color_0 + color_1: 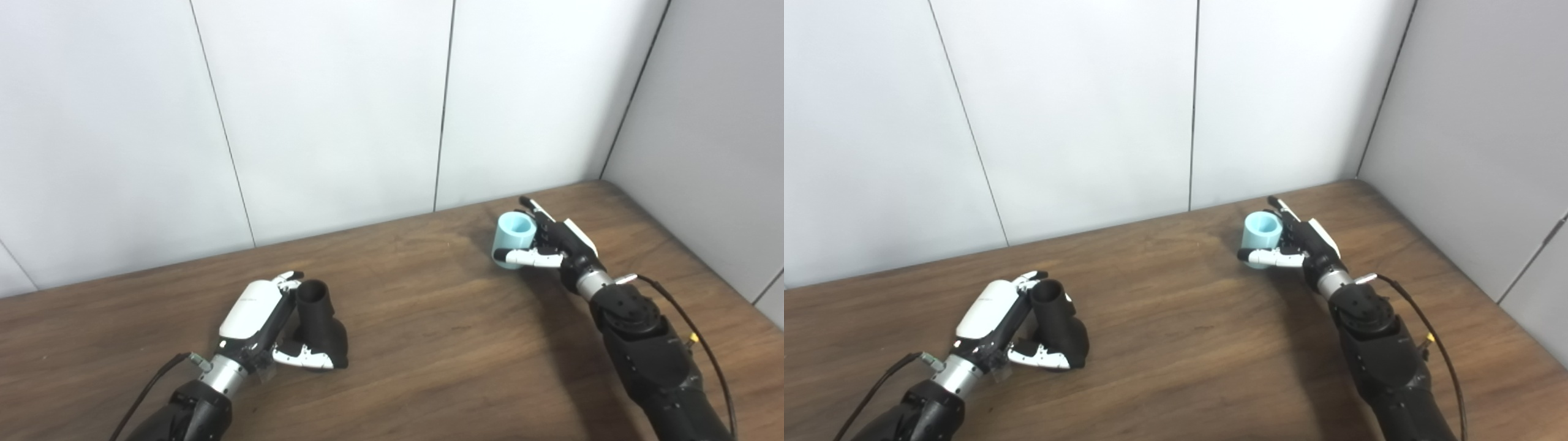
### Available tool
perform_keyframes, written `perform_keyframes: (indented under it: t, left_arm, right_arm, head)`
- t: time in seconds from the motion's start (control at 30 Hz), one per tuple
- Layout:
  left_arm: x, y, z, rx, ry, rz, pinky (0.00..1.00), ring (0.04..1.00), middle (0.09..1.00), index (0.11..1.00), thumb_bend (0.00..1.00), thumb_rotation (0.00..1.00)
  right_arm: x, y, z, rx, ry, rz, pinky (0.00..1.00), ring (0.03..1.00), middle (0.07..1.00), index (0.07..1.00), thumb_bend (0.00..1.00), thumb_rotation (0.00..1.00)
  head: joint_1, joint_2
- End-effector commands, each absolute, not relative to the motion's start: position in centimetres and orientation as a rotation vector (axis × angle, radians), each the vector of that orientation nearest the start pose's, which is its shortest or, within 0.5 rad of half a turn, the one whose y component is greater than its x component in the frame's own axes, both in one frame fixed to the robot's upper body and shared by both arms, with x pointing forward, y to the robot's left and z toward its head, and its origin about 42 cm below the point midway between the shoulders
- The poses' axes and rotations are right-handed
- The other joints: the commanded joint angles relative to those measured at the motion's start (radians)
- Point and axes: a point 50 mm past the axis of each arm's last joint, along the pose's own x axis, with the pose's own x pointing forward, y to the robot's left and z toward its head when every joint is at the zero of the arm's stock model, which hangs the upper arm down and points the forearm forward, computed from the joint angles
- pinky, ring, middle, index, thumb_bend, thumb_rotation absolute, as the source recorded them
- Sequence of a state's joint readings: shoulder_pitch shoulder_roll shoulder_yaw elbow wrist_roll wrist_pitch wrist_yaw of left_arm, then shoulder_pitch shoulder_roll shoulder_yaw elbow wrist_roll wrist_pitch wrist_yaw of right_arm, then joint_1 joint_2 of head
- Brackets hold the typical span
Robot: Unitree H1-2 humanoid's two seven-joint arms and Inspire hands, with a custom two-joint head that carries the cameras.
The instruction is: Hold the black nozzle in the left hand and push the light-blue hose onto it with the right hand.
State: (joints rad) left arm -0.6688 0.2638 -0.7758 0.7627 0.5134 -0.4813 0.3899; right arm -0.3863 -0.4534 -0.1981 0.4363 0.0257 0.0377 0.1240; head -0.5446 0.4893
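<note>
While the 2 parts sit well apart on the wooden table (pixel 429 343), the robot's left hand (pixel 269 327) wraps the black nozzle (pixel 320 327), fingers behind its neck and thumb across its wide base. The nozzle stands with its round open mouth tilted up and away from the robot, its base seemingly resting on the tabletop. Far to the nozzle's right and nearer the white wall panels (pixel 331 110), the right hand (pixel 551 242) is still open around the light-blue hose (pixel 513 239), a short pale tube between thumb in front and fingers behind, its open end facing up and toward the nozzle's side of the table.

Only the left grip appears set, so the joining itself looks like the step not yet begun. The risks from here are mostly of alignment. The hose's bore and the nozzle's mouth point in different directions, and if the right hand brings the tube across without turning it square to the nozzle's neck, its rim could catch on the lip and jam or buckle. A push along the wrong line could also lever the nozzle out of the left hand's hold, since the thumb bears only on its base. The short hose leaves little free length beyond the fingers, so they may foul the nozzle first.
</note>
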Motion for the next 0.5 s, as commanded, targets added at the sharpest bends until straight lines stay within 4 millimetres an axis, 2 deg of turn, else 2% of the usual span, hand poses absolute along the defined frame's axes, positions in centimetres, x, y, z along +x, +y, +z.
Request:
perform_keyframes:
  t: [0.0,0.07,0.13,0.17,0.23,0.3,0.37,0.47]
  left_arm:
    - [37.7,18.9,3.1,1.032,-0.307,-0.638,0.87,0.660,0.457,0.511,0.52,0.00]
    - [37.7,18.9,3.1,1.035,-0.309,-0.638,0.85,0.657,0.460,0.508,0.52,0.00]
    - [37.6,19.0,3.1,1.030,-0.305,-0.639,0.86,0.659,0.460,0.508,0.52,0.00]
    - [37.5,19.0,3.1,1.028,-0.304,-0.640,0.86,0.661,0.459,0.509,0.52,0.00]
    - [37.5,19.1,3.0,1.026,-0.301,-0.638,0.87,0.659,0.458,0.511,0.52,0.00]
    - [37.5,19.1,3.0,1.026,-0.300,-0.636,0.87,0.658,0.456,0.511,0.52,0.00]
    - [37.5,19.2,3.1,1.021,-0.299,-0.635,0.87,0.656,0.455,0.512,0.52,0.00]
    - [37.4,19.2,3.1,1.020,-0.302,-0.632,0.87,0.655,0.454,0.513,0.52,0.00]
  right_arm:
    - [41.3,-41.5,19.0,-0.385,-0.039,-0.174,0.76,0.806,0.869,0.902,0.83,0.11]
    - [41.6,-41.3,18.5,-0.405,-0.024,-0.208,0.66,0.669,0.780,0.821,0.80,0.02]
    - [41.8,-41.2,18.0,-0.445,-0.006,-0.238,0.63,0.599,0.670,0.721,0.77,0.00]
    - [41.8,-41.1,17.9,-0.471,-0.003,-0.249,0.61,0.580,0.582,0.689,0.67,0.00]
    - [41.9,-41.0,17.5,-0.501,-0.002,-0.262,0.54,0.499,0.509,0.597,0.57,0.00]
    - [42.0,-40.9,17.1,-0.529,-0.008,-0.275,0.45,0.448,0.490,0.533,0.53,0.00]
    - [42.0,-40.6,16.9,-0.551,-0.018,-0.282,0.38,0.430,0.491,0.513,0.52,0.00]
    - [42.0,-40.5,16.6,-0.563,-0.026,-0.299,0.36,0.418,0.488,0.516,0.52,0.00]
  head:
    - [0.000,0.000]
    - [0.000,0.000]
    - [0.007,0.007]
    - [0.012,0.011]
    - [0.013,0.012]
    - [0.013,0.012]
    - [0.017,0.019]
    - [0.020,0.022]
